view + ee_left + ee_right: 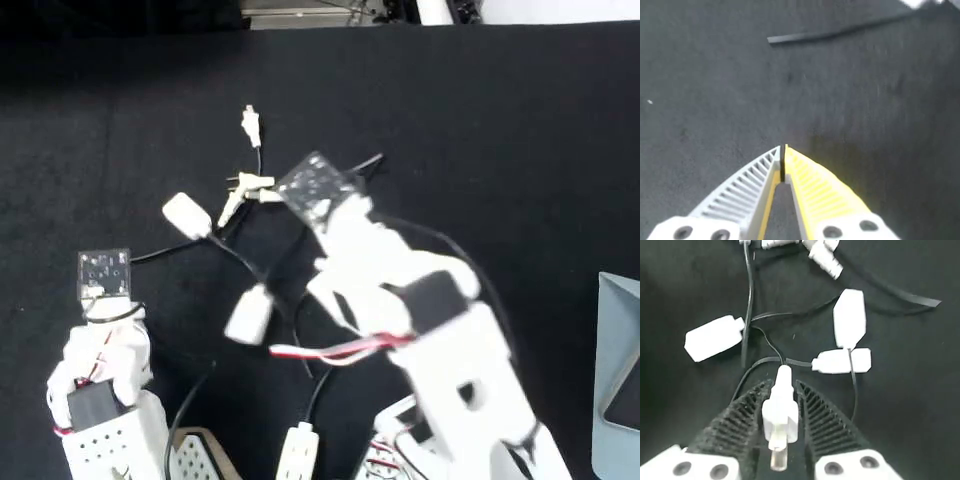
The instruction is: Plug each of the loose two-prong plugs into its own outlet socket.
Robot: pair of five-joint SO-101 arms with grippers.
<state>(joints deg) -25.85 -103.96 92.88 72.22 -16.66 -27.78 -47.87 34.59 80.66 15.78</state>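
My right gripper (781, 390) is shut on a white two-prong plug (780, 412), whose metal prongs point back toward the wrist and whose black cord runs away across the mat. In the high view the right gripper (312, 187) hovers over the tangle of cords mid-table. Beyond the held plug lie white sockets (715, 337) (850, 316) (842, 361) and more plugs (823, 260). Loose plugs (250, 122) (246, 186) and sockets (187, 214) (248, 314) lie on the black mat. My left gripper (784, 152) is shut and empty, low over bare mat at the near left (103, 275).
A white power strip end (298, 450) lies at the front edge between the arms. A grey-blue container (618, 370) stands at the right edge. A black cord (840, 32) crosses the mat beyond the left gripper. Thin black cords loop among the plugs.
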